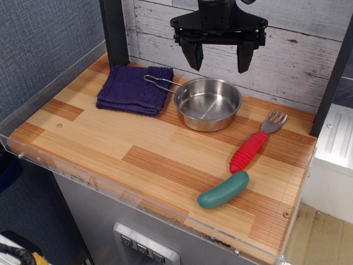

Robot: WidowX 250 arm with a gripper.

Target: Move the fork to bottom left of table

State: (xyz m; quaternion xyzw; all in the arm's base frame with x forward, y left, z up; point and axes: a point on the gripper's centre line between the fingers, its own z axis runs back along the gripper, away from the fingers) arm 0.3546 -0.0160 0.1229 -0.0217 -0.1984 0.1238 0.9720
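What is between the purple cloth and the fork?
The pan sits between the cloth and the fork, its wire handle reaching over the cloth's edge. This shows in the single camera view.

On the table (138, 160), a cloth (134, 89) lies at the back left, with a pan (208, 103) just right of it, its handle seemingly over the cloth. The fork (256, 143) lies right of the pan; a pickle (223, 190) sits just in front of the fork.

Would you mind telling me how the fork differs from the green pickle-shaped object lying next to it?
The fork has a ribbed red handle with silver tines; the green pickle-shaped object is smooth and one colour throughout. The fork is longer and slimmer, the pickle shorter and plumper. Both lie flat on the table's right side, angled alike.
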